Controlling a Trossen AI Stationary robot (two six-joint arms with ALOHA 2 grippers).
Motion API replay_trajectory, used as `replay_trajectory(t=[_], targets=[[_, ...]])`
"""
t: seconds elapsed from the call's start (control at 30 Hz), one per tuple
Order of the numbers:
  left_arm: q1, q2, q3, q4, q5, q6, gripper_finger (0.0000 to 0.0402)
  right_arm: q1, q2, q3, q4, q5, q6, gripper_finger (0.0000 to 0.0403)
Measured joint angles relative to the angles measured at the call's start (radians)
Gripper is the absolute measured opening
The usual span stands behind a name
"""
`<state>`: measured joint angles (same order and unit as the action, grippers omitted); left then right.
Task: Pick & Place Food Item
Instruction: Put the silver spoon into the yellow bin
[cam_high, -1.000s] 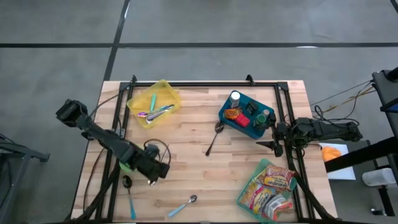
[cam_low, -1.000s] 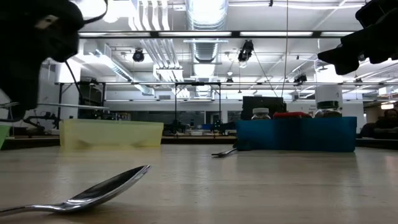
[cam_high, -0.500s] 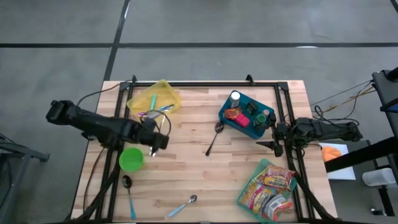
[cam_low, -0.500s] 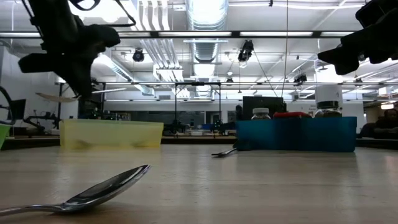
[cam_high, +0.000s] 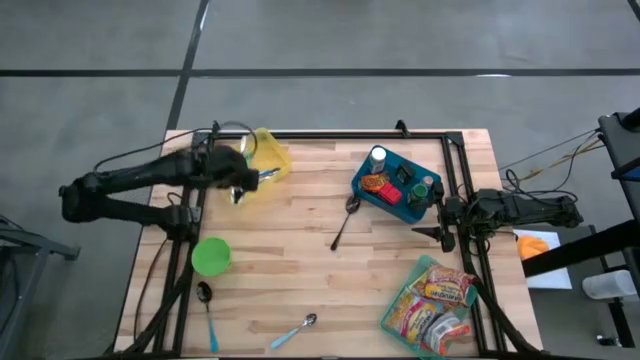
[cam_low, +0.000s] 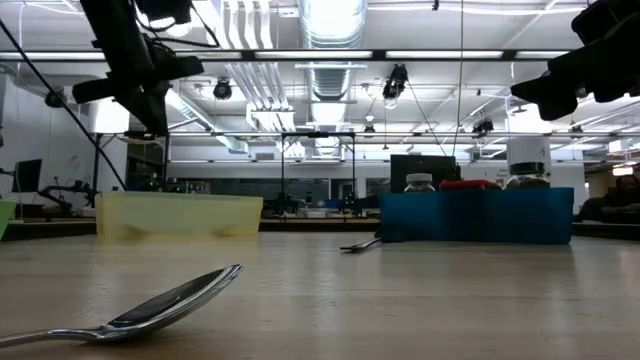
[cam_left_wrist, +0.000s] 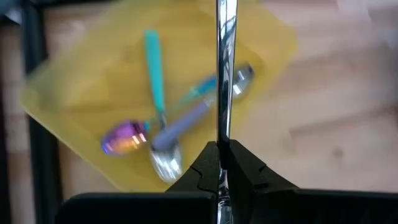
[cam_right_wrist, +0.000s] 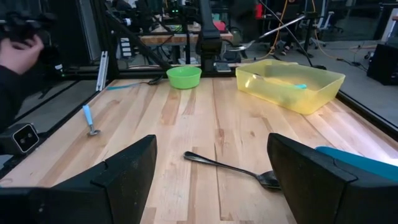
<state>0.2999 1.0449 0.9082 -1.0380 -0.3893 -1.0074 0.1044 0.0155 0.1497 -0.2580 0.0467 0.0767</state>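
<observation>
The left gripper (cam_high: 238, 180) has swung from the green bowl (cam_high: 210, 256) to the yellow bin (cam_high: 272, 158), fingers clamped on a metal spoon (cam_left_wrist: 224, 74); the right gripper (cam_high: 428, 222) waits, fingers apart.

Two dark jointed arms, black cable looped over left arm (cam_high: 140, 180); jaws black, blocky.

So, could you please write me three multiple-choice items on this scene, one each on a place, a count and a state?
1. Where is the left hand?
A. over the yellow bin
B. over the snack bag
C. beside the blue bin

2. How many spoons lie in the yellow bin?
A. one
B. three
C. six

3. What is the left hand's state?
A. wide open
B. shut on a metal spoon
C. out of sight

Answers:
1 A, the high view shows it at the bin's edge.
2 B, the left wrist view shows three.
3 B, the handle is clamped.
</observation>
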Motion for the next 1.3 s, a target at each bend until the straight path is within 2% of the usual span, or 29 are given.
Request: replay_trajectory(t=[0.2, 0.37, 0.83, 1.3], targets=[[0.204, 0.046, 0.004, 0.057, 0.015, 0.145, 0.0008, 0.0, 0.0, 0.0, 0.0, 0.0, -0.001, 0.0303], [0.282, 0.129, 0.003, 0.067, 0.048, 0.208, 0.0008, 0.0, 0.0, 0.0, 0.0, 0.0, -0.001, 0.0303], [0.307, 0.366, 0.002, 0.122, 0.039, 0.252, 0.0008, 0.0, 0.0, 0.0, 0.0, 0.0, -0.001, 0.0303], [0.309, 0.485, 0.001, 0.175, 0.039, 0.252, 0.0008, 0.0, 0.0, 0.0, 0.0, 0.0, -0.001, 0.0303]])
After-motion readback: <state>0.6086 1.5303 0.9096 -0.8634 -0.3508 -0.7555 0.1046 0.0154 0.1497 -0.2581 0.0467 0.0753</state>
